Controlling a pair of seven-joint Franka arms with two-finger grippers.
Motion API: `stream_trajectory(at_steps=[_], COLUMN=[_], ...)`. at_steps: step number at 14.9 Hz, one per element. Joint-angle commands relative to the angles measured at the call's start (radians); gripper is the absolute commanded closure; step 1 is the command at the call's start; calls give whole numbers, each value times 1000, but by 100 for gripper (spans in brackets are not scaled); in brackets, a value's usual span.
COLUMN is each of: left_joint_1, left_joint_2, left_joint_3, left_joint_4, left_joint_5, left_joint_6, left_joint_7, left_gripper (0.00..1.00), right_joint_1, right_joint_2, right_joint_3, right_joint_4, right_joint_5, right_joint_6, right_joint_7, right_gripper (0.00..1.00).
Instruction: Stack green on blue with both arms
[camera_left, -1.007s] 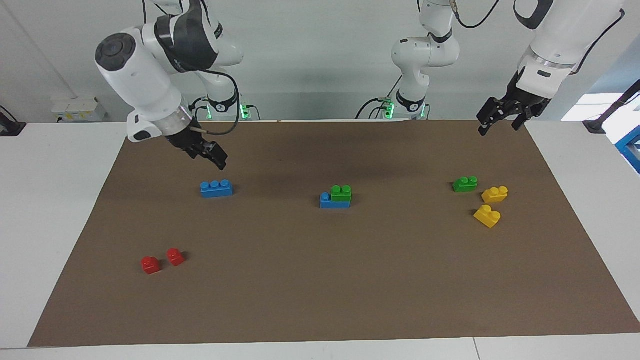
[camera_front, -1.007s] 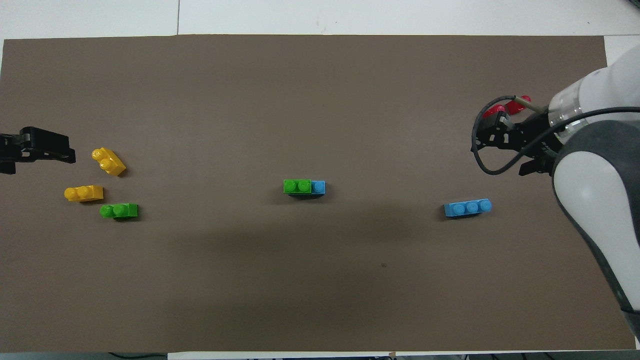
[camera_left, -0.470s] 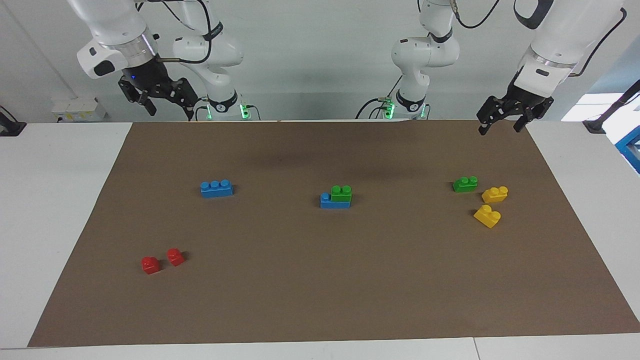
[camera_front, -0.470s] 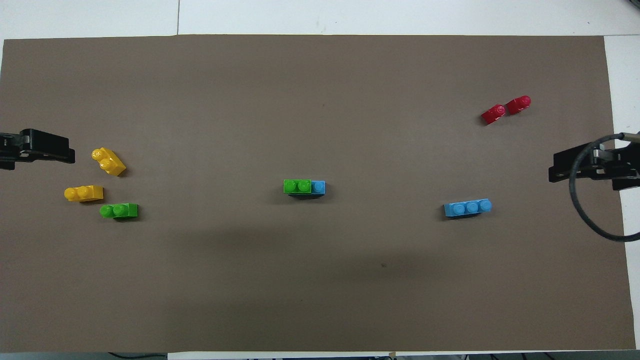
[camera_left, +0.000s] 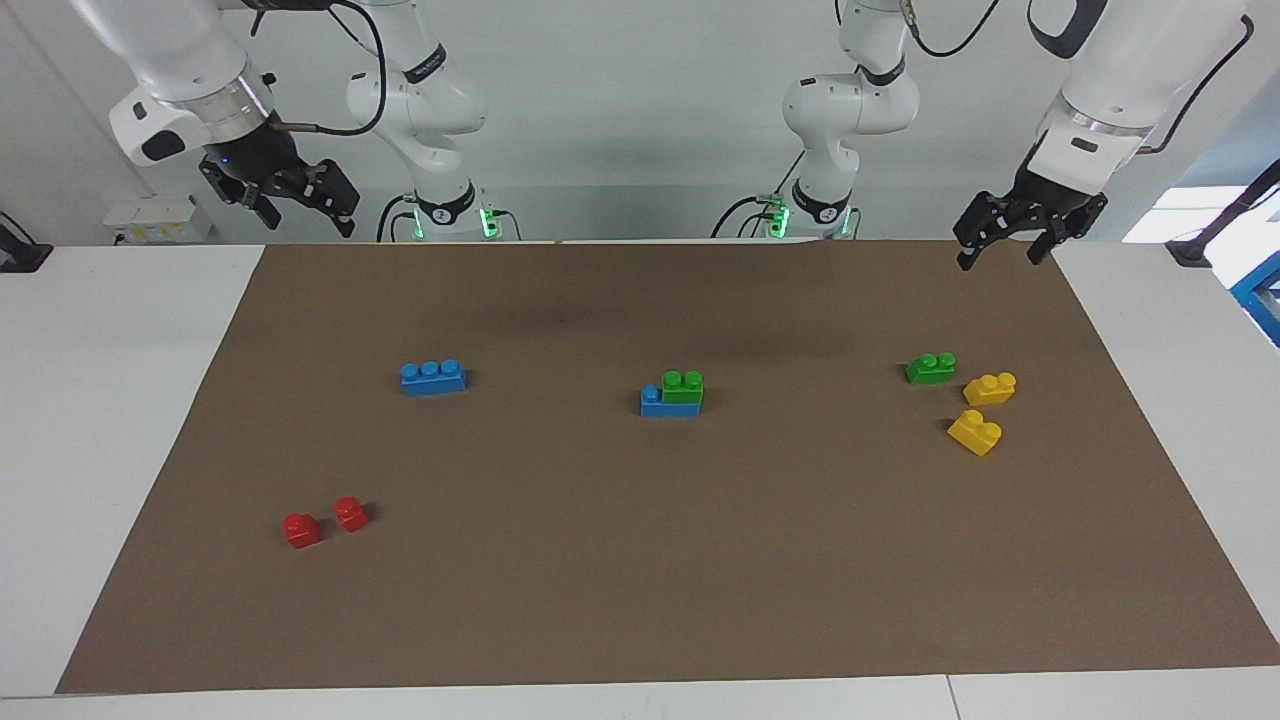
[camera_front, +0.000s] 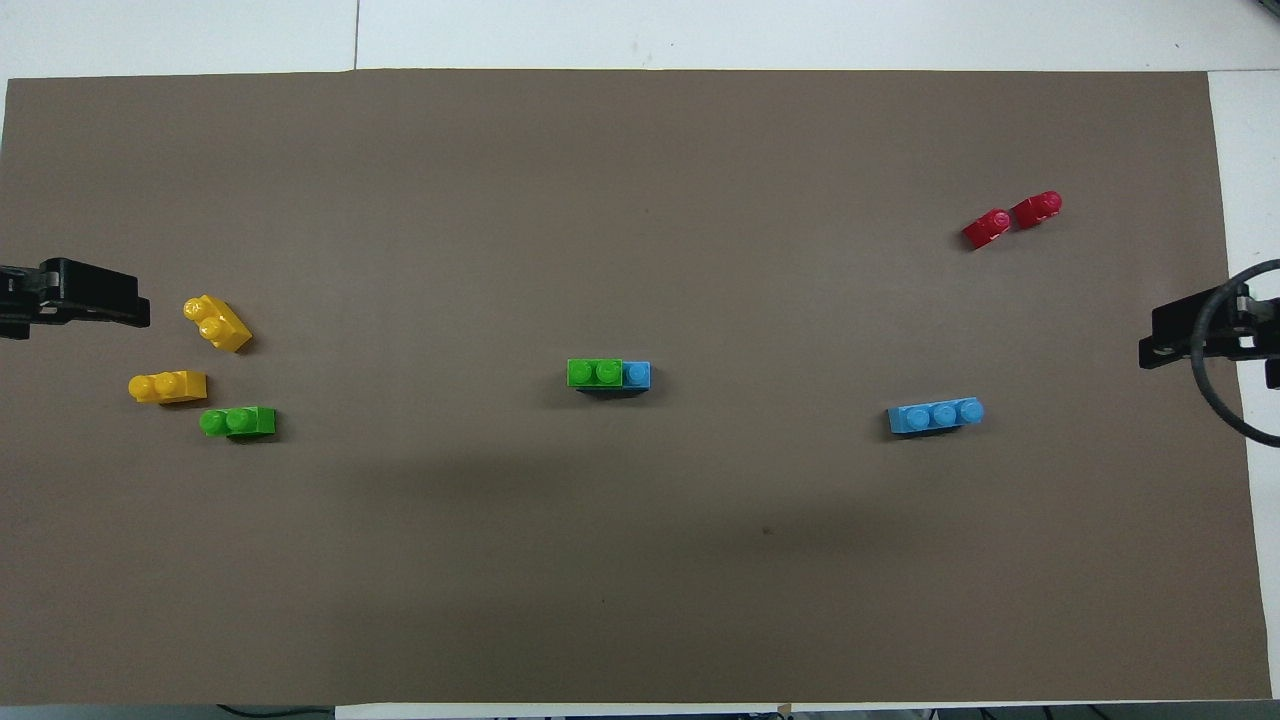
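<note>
While green brick (camera_left: 682, 387) tops blue brick (camera_left: 657, 403), both lie apart from right gripper (camera_left: 297, 200).

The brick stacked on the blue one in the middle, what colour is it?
Bright green, clearest in the facing view.

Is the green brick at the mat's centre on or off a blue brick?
On. The green brick sits atop the blue brick, covering two studs, one exposed.

Pale wall (camera_left: 620, 110), white table (camera_left: 100, 400)
</note>
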Motion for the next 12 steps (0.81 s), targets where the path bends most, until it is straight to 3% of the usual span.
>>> stream_trajectory(at_steps=[1,12], left_joint_1=[-11,-11], left_joint_2=[-1,-3], left_joint_3=[12,12], left_joint_4=[4,3], left_joint_5=[7,7], left_joint_6=[5,7], left_joint_7=[15,15], left_gripper=[0,0], right_joint_1=[-32,-74], right_joint_2=[51,58], right_joint_3=[12,18], right_joint_4=[65,67], right_joint_5=[-33,-99], right_joint_6=[-23,10], right_joint_7=[-19,-25], right_gripper=[0,0])
